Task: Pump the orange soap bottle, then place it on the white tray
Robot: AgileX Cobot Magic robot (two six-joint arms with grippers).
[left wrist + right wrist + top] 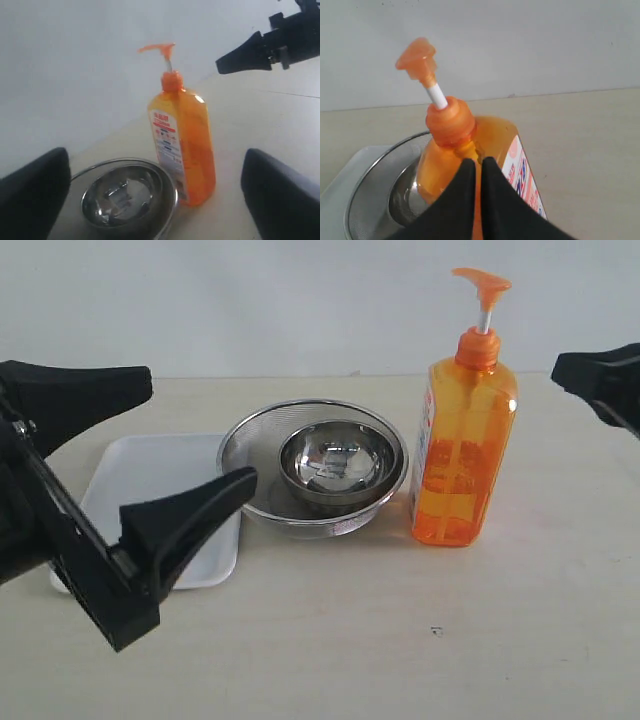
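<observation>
The orange soap bottle [462,445] stands upright on the table, right of the bowls, its pump head [482,282] raised on the white stem. The white tray [140,480] lies flat at the left, holding nothing. My left gripper [200,430] hangs open over the tray's near side, well apart from the bottle. In the left wrist view the bottle [184,145] shows far ahead between the wide-set fingers [282,197]. My right gripper [477,162] is shut on nothing, pointing at the bottle's shoulder [470,135] from the right without touching it. It enters the exterior view at the right edge [595,375].
A round steel mesh strainer [250,445] with a smaller steel bowl [338,462] inside stands between tray and bottle, close to the bottle's left side. Bare tabletop lies in front of and to the right of the bottle. A plain wall stands behind the table.
</observation>
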